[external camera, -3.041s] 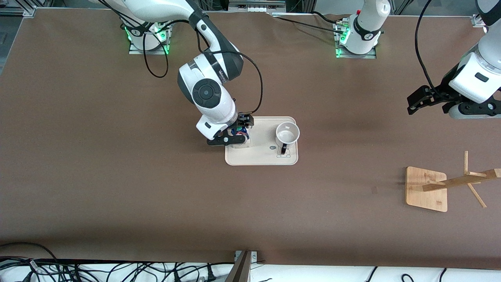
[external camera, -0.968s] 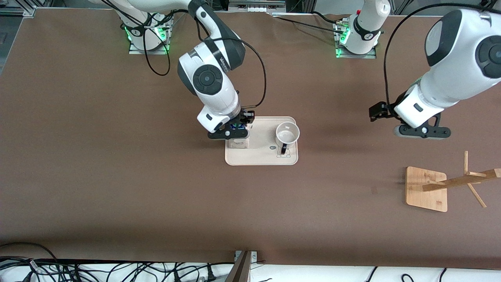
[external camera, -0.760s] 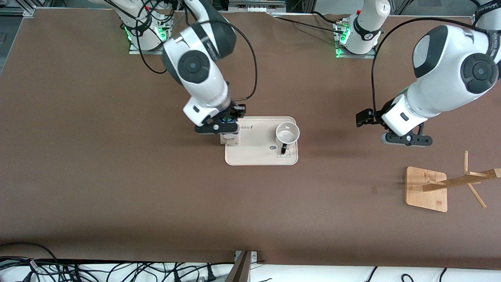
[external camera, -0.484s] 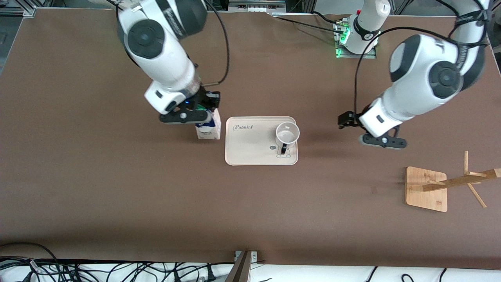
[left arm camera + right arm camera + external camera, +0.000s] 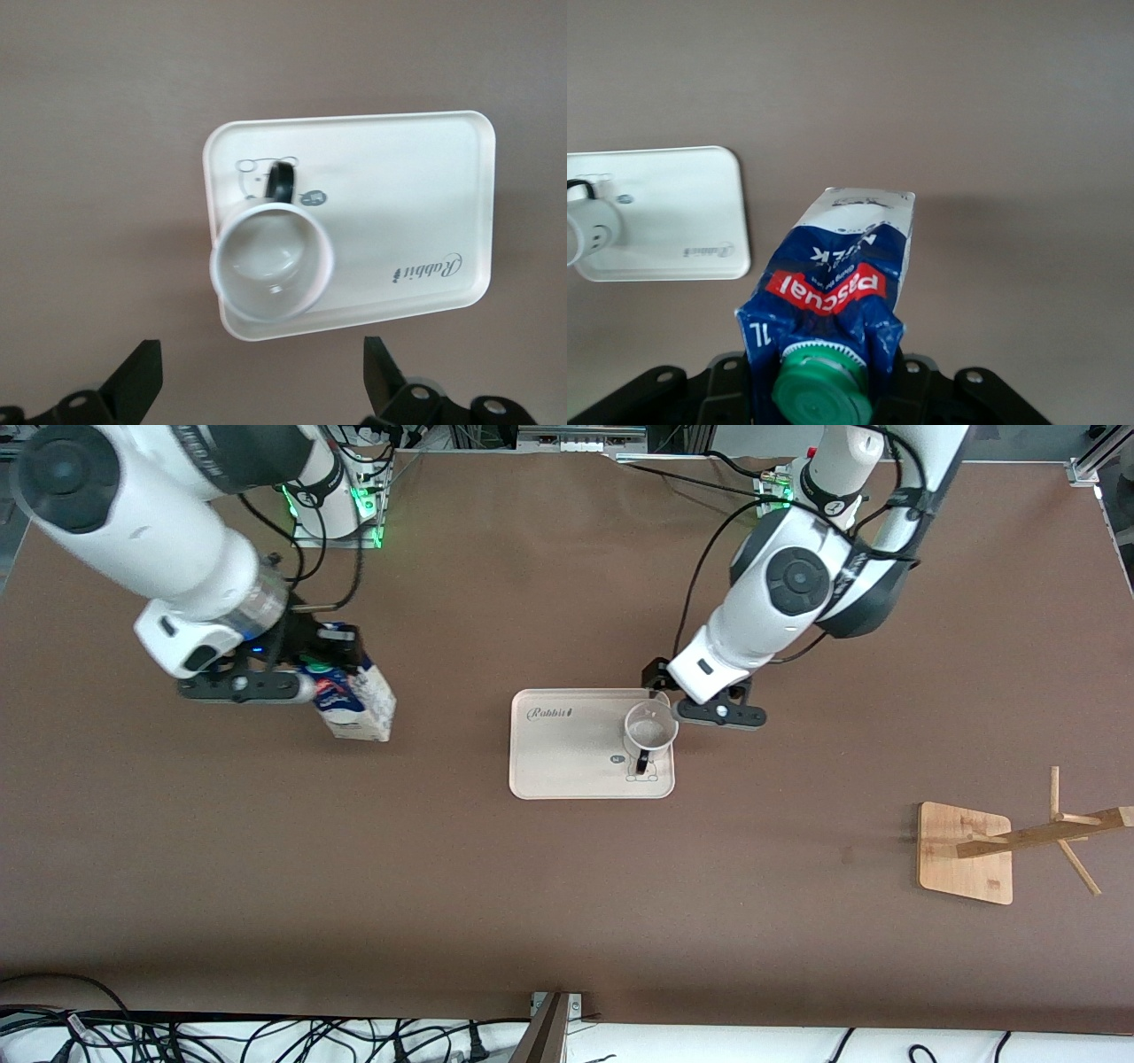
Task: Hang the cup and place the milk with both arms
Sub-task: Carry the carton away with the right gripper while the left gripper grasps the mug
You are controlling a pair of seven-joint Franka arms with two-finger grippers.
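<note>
The right gripper [image 5: 306, 677] pinches the blue-and-white gable-top milk carton [image 5: 354, 700] by its green-capped top, tilted, over bare brown table [image 5: 443, 886] toward the right arm's end. The left gripper [image 5: 682, 700], fingers spread wide, hovers above the white black-handled cup [image 5: 651, 731], which stands on the cream plastic tray [image 5: 567, 762].

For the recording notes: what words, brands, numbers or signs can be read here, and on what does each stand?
"Rabbit": script print on the tray, by the corner away from the cup.
"pascual": white on a red band on the milk, held in the shut right gripper.
"1L": on the milk's blue shoulder.
Further blue print on the milk: too blurred to read.
Small marks by the cup's handle: unreadable.
</note>
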